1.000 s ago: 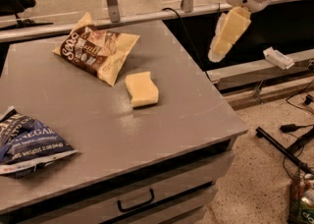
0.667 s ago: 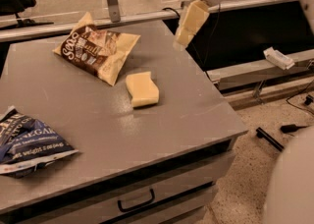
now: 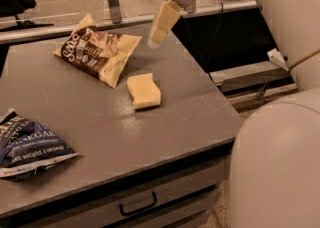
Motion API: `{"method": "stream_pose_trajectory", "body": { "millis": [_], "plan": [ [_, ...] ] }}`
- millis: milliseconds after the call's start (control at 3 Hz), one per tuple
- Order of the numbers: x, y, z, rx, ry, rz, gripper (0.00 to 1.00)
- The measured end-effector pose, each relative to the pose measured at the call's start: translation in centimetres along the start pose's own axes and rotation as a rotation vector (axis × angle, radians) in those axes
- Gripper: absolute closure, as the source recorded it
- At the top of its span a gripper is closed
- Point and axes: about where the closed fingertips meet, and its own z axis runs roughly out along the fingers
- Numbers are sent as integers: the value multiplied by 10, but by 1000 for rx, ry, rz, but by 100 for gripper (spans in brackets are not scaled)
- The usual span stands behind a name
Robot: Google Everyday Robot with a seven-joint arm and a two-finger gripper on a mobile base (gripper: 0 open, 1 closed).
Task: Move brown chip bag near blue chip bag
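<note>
End effector (image 3: 155, 38) over far side of desk (image 3: 200, 117), just right of brown chip bag (image 3: 97, 49), not touching; open or closed: cannot tell. Brown chip bag flat at far left-centre. Blue chip bag (image 3: 30, 144) at near left edge, well apart. Yellow sponge (image 3: 144, 91) mid-desk.

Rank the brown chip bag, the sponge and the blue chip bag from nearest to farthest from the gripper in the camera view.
The gripper hangs over the table near its far edge.
1. brown chip bag: its right corner sits just left of the gripper.
2. sponge: mid-table, in front.
3. blue chip bag: front left edge.
</note>
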Motion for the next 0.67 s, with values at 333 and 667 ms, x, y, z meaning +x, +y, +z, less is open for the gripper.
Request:
{"method": "stream_pose_trajectory", "body": {
  "millis": [333,667],
  "plan": [
    [-11,-20,17,2,-15,4,0],
    [-28,-52,71,-14,-30,34,0]
  ]
}}
